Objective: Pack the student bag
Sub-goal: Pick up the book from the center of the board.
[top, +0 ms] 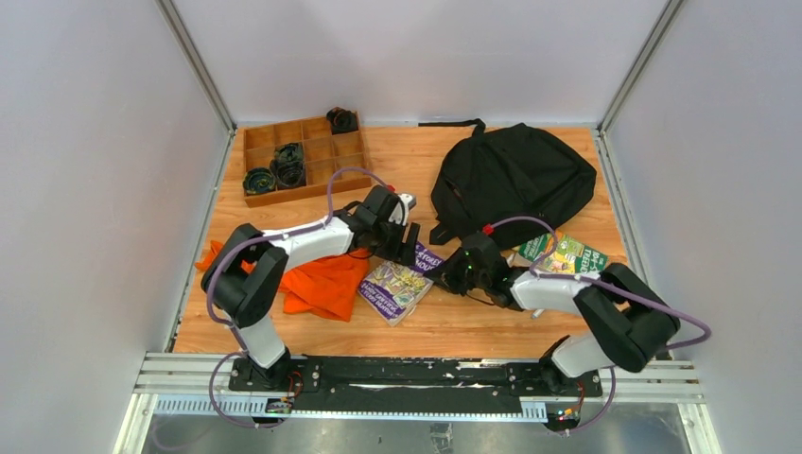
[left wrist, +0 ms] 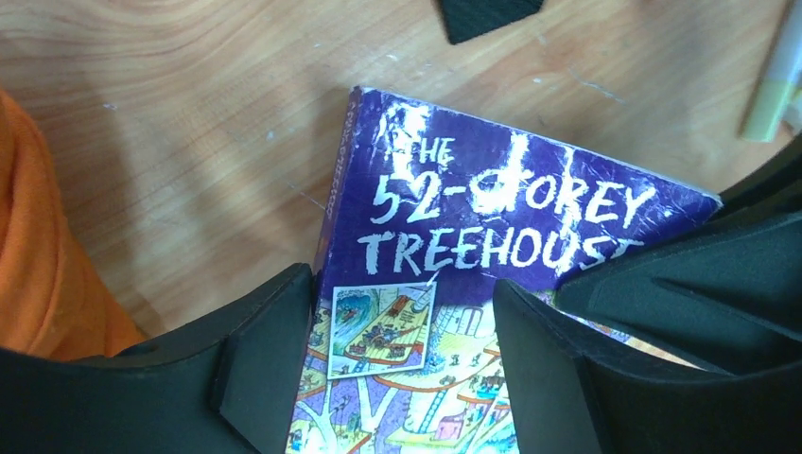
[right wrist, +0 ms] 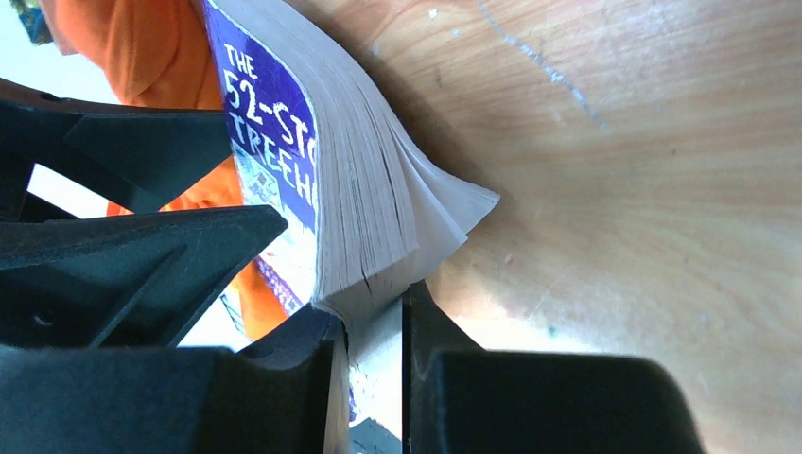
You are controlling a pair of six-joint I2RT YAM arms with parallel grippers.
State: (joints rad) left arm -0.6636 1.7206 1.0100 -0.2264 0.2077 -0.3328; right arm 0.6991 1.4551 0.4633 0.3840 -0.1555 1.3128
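The student bag (top: pixel 511 178), a black backpack, lies at the back right, zipped side not readable from above. A purple paperback, "The 52-Storey Treehouse" (top: pixel 397 284), lies in front of it. My right gripper (right wrist: pixel 375 378) is shut on the book's page edge (right wrist: pixel 364 199) and tips that edge up off the wood. My left gripper (left wrist: pixel 402 378) is open just above the book's cover (left wrist: pixel 473 218), one finger (left wrist: pixel 255 364) at the spine side, the other over the cover. In the top view the left gripper (top: pixel 409 248) and right gripper (top: pixel 446 274) meet at the book's far end.
An orange cloth (top: pixel 322 284) lies left of the book, partly under the left arm. A green book (top: pixel 567 253) lies in front of the bag on the right. A wooden compartment tray (top: pixel 312 156) with dark coiled items stands at the back left.
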